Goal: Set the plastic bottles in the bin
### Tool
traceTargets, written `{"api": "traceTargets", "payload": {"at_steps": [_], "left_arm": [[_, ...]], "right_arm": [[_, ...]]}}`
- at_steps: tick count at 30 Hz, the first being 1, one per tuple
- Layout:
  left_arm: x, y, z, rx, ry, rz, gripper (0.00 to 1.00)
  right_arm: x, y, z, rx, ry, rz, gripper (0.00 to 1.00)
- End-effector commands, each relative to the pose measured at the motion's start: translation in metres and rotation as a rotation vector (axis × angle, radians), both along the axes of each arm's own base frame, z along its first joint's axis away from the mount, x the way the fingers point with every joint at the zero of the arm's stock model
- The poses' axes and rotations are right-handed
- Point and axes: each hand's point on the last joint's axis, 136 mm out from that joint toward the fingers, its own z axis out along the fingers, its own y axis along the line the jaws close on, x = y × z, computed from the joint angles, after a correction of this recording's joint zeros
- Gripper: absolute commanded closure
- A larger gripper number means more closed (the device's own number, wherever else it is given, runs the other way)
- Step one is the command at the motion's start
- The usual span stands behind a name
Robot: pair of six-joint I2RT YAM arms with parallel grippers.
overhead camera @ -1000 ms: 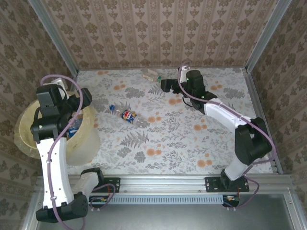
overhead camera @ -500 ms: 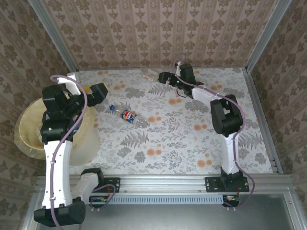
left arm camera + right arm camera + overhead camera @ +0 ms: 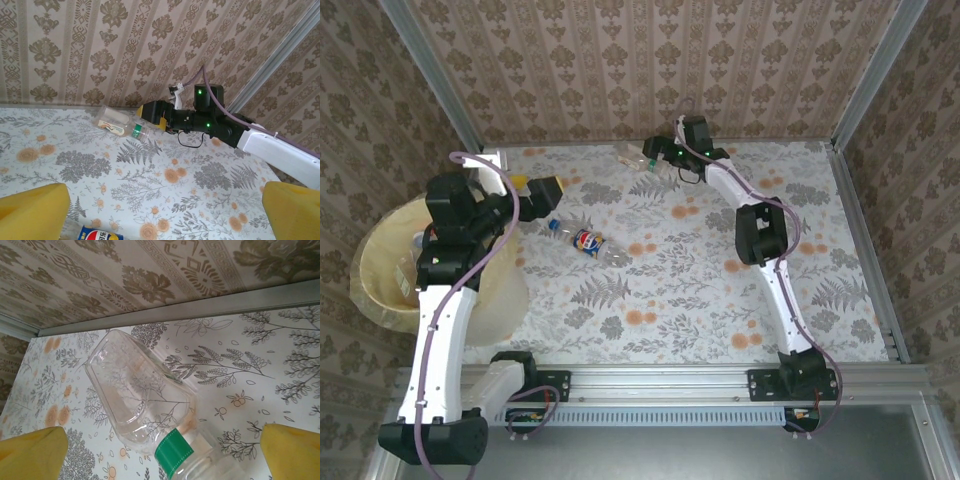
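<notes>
The floral-print table [image 3: 720, 300] carries everything, walled in by patterned panels on three sides. The bin [image 3: 492, 296] stands at the table's left edge, its thin liner folded out over the rim. That puts it within the left arm's reach and a long way from the right arm's.

The left arm leans across the bin's near side. The left gripper [image 3: 542, 194] is over the table just past the bin, yellow pads spread wide with nothing between them. It points toward the middle, which looks like a line-up on the Pepsi-labelled bottle [image 3: 588, 241] lying on its side left of centre, blue cap toward the bin.

The right arm is stretched nearly straight to the far edge. The right gripper [image 3: 656, 152] is also wide apart. In the right wrist view the clear bottle with a green band [image 3: 150, 405] lies between the two pads, touching neither, hard against the far-edge rail. The reach probably has to be that long because the bottle sits so deep. The wall behind it may crowd the fingers when they close.
</notes>
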Motion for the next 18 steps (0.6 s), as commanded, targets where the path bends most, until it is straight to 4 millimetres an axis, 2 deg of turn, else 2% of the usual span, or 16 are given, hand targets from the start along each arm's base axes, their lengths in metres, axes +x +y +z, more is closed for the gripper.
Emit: {"api": "traceTargets", "payload": {"at_steps": [1,8,10,13,18], "left_arm": [[-0.003,0.000,0.005,0.038,-0.046,-0.004,0.00],[-0.004,-0.002,0.002,0.047,-0.047,-0.008,0.00],[-0.005,-0.001,0.002,0.050,-0.049,-0.008,0.00],[-0.006,-0.001,0.002,0.053,-0.054,-0.006,0.00],[-0.008,-0.001,0.003,0.056,-0.063,-0.006,0.00]], "right_arm": [[-0.016,0.015,-0.019,0.008,0.106,0.082,0.00],[-0.032,0.037,-0.030,0.014,0.169,0.132,0.03],[-0.034,0.038,-0.033,-0.014,0.175,0.114,0.04],[-0.037,0.037,-0.044,-0.056,0.214,0.045,0.14],[-0.037,0.035,-0.053,-0.098,0.236,-0.039,0.21]]}}
